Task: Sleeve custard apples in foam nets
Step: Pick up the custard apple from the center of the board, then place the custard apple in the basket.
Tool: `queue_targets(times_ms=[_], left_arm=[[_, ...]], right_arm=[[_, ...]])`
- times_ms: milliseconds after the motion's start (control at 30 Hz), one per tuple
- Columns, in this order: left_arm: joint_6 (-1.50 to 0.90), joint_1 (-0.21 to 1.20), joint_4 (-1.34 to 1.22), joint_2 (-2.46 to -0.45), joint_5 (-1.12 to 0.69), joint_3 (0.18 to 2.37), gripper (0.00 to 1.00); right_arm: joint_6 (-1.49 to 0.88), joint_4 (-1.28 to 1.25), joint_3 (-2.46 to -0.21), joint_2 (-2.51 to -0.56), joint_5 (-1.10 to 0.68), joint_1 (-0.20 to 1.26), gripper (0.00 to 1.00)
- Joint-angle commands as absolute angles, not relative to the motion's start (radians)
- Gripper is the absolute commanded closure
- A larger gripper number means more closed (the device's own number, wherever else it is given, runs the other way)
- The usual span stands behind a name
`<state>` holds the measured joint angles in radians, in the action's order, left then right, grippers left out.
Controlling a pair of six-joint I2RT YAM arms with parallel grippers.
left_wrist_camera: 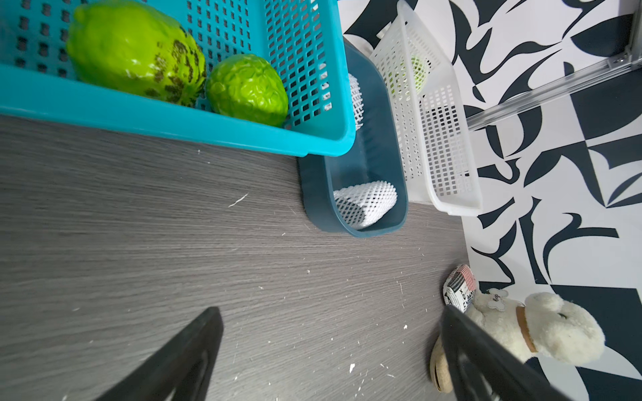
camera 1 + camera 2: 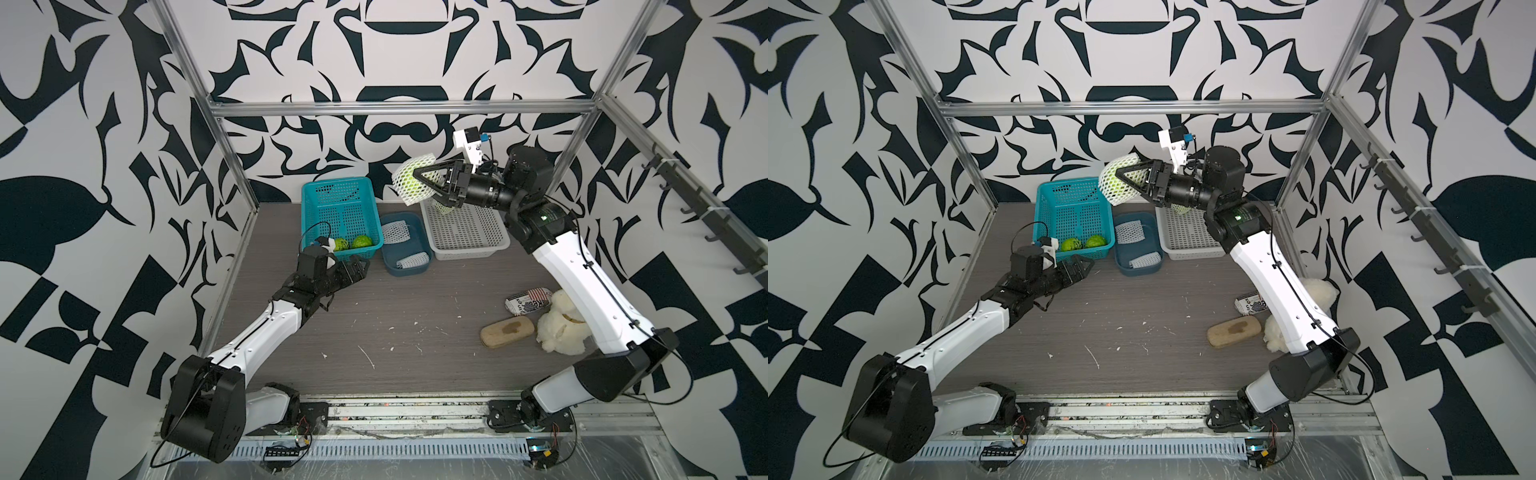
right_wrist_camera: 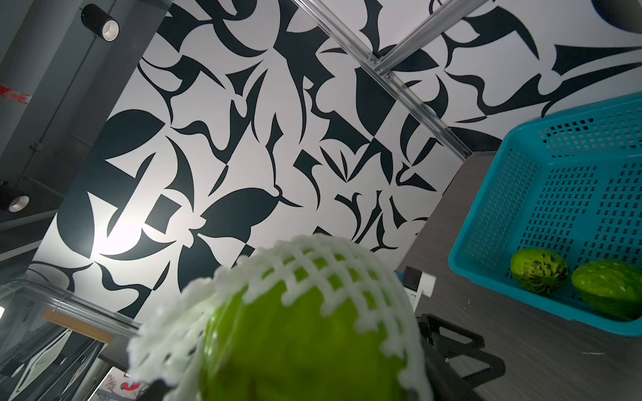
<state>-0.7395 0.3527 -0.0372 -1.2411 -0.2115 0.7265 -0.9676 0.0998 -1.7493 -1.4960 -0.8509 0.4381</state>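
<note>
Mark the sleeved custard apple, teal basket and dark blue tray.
sleeved custard apple (image 2: 407, 183): in a top view, netted side.
teal basket (image 2: 332, 195): in a top view, far wall.
dark blue tray (image 2: 409, 270): in a top view, near wall.

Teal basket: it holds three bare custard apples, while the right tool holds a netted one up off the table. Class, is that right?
No: the teal basket holds two bare custard apples, as both top views show. The right tool does hold a netted custard apple up off the table.

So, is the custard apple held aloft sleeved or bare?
Sleeved: white foam net wraps the custard apple in the right end effector, green showing through.
</note>
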Motion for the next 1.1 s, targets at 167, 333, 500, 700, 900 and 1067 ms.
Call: queue_targets(times_ms=[167,333,500,700,900,1067], left_arm=[[-0.753,0.348,-0.057,-1.267,-0.252,0.749,0.00],[-0.765,0.348,-0.064,-1.266,-0.241,0.757,0.00],[-0.780,0.348,-0.073,-1.267,-0.227,0.748,0.00],[-0.797,0.348,-0.072,-1.251,-0.216,0.726,0.00],[-0.800,0.348,-0.060,-1.231,-0.218,0.721,0.00],[-0.792,0.348,-0.054,-1.220,-0.209,0.718,0.00]], right_arm=[[-0.966,0.045,-1.728,-1.426,-0.871,0.439,0.30],[-0.967,0.045,-1.734,-1.433,-0.881,0.438,0.30],[-0.966,0.046,-1.729,-1.434,-0.890,0.439,0.30],[-0.973,0.045,-1.705,-1.420,-0.888,0.439,0.30],[-0.950,0.073,-1.705,-1.406,-0.874,0.439,0.30],[-0.928,0.095,-1.701,-1.406,-0.867,0.439,0.30]])
